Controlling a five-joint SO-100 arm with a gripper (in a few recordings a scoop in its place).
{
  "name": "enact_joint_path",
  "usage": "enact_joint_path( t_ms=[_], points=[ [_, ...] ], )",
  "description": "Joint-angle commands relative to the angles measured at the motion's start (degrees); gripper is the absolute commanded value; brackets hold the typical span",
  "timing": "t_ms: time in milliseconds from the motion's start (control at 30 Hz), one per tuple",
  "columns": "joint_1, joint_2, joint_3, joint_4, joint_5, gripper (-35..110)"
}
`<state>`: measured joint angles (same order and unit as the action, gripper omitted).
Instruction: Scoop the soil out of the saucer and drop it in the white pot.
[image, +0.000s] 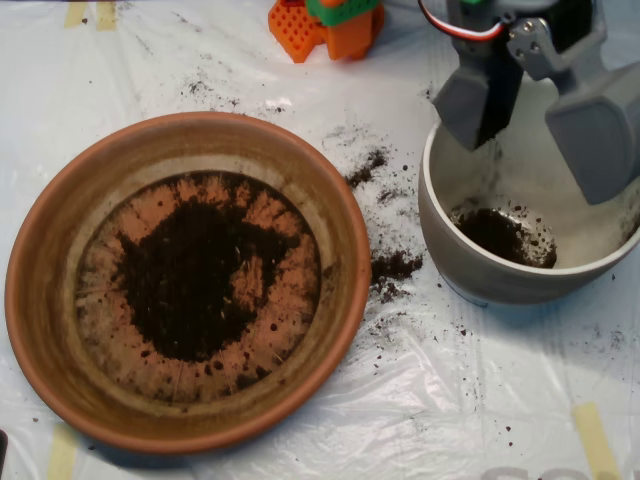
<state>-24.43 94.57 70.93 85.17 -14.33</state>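
Note:
The terracotta saucer fills the left half of the overhead view, with a dark patch of soil spread over the middle of its flat bottom. At the right stands the white pot, holding a small heap of soil on its floor. My grey scoop hangs over the pot's mouth, open, its two shells spread wide apart with nothing between them.
Spilled soil lies on the crinkled clear plastic sheet between saucer and pot, with more specks further back. An orange and green plastic part sits at the top edge. Yellow tape strips mark the sheet.

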Motion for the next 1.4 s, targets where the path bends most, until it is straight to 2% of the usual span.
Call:
enact_joint_path(
  t_ms=[0, 400, 600, 767, 967, 1367],
  points=[
    [-0.6, 5.0, -1.8, 0.4, -0.3, 34],
    [-0.8, 2.8, -5.6, 2.6, -0.7, 35],
    [2.9, 0.6, -16.3, 6.9, 1.8, 35],
    [8.2, 2.2, -17.8, 7.6, 4.3, 36],
    [18.9, 8.3, -9.2, 2.5, 6.8, 38],
    [39.7, 19.6, 24.3, -14.8, 5.9, 42]
  ],
)
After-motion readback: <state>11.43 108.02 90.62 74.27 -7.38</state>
